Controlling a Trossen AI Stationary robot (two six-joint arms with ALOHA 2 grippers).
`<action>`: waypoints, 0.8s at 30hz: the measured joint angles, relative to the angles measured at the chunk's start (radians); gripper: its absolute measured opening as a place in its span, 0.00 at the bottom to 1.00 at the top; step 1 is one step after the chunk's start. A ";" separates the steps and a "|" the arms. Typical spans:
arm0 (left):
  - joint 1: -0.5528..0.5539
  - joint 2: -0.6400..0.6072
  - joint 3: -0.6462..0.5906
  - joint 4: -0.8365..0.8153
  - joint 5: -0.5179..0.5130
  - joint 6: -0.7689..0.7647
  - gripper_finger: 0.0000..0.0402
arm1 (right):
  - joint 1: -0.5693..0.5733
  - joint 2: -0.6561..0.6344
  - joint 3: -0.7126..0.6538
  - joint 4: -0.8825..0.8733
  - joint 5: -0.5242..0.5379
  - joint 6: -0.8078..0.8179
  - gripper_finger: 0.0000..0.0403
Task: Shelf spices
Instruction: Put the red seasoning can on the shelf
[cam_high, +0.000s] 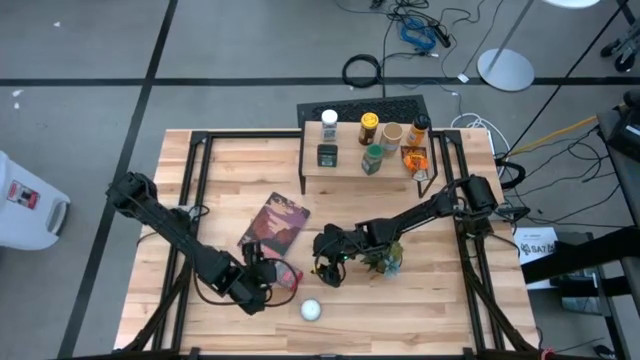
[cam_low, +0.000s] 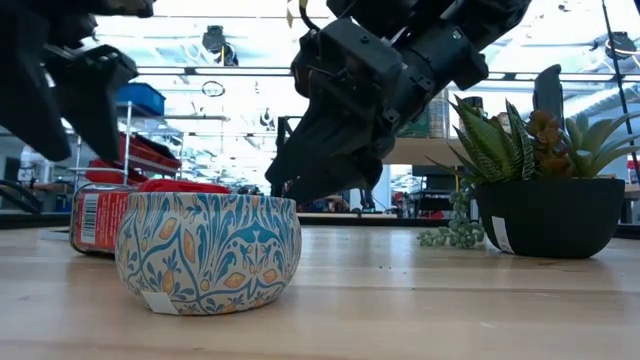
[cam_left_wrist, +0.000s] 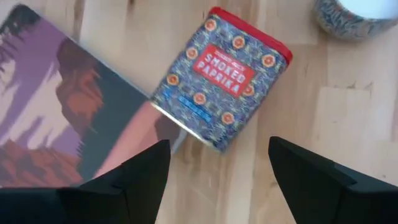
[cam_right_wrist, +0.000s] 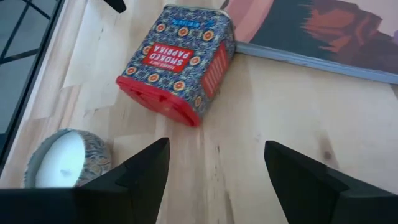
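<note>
Red-lidded paprika tin next

Our left hand (cam_high: 262, 283) hovers with fingers spread over the paprika tin (cam_left_wrist: 222, 79), lying on its side on the desk (cam_high: 440, 300) touching the book (cam_high: 274, 224). We should straddle its narrow sides squarely. Our right hand (cam_high: 328, 270), also spread, waits nearby; the shelf (cam_high: 345, 163) stands well apart.

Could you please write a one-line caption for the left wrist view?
Open left gripper above a smoked paprika tin lying on the table beside a picture book.

Counted: seven spice containers on the shelf (cam_high: 345, 175), one smoked paprika tin (cam_left_wrist: 221, 87), one patterned round tin (cam_low: 208, 250), one picture book (cam_high: 275, 225), one potted plant (cam_low: 550, 200).
</note>
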 joint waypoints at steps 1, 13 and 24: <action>-0.002 0.000 -0.002 0.003 0.006 -0.014 0.71 | 0.003 0.000 0.000 0.000 0.000 -0.002 0.62; 0.018 0.011 -0.143 0.258 0.113 -0.136 0.71 | 0.035 0.000 0.000 0.013 0.004 -0.001 0.62; 0.082 0.111 -0.144 0.461 0.100 -0.038 0.71 | 0.038 0.000 0.000 -0.024 0.032 -0.003 0.62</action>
